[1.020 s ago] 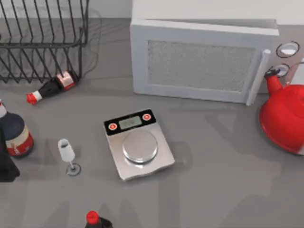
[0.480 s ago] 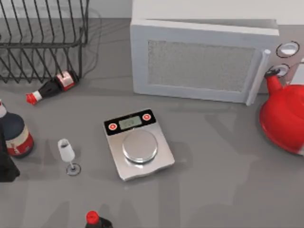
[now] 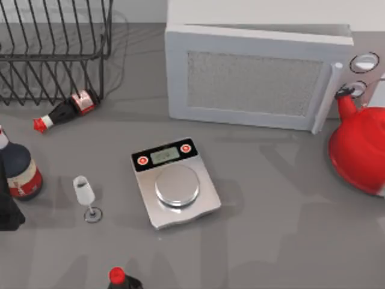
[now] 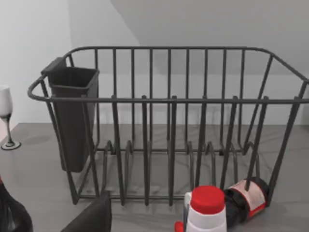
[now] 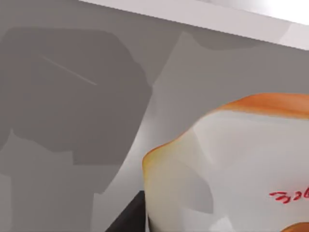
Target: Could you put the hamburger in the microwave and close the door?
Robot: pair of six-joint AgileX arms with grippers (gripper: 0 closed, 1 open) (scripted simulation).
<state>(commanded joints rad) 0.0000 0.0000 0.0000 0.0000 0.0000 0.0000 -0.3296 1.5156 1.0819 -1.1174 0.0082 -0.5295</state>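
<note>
Grey bench [image 3: 271, 229] carries the microwave [image 3: 258, 72] at the back right, its door [image 3: 249, 81] slightly ajar, the pale handle [image 3: 325, 99] at the door's right edge. A red kettle [image 3: 361, 147] stands just right of it. A silver scale [image 3: 174, 183] sits mid-bench, a wine glass [image 3: 84, 192] to its left, a dark bottle [image 3: 66, 109] lying beside the wire rack [image 3: 54, 48] at the back left. The left arm [image 3: 7, 205] is at the left edge; I cannot tell how its tool stands. In the right wrist view a white, orange-edged object [image 5: 231, 164], perhaps the hamburger's wrapping, lies close before the camera; that tool's state I cannot tell either
</note>
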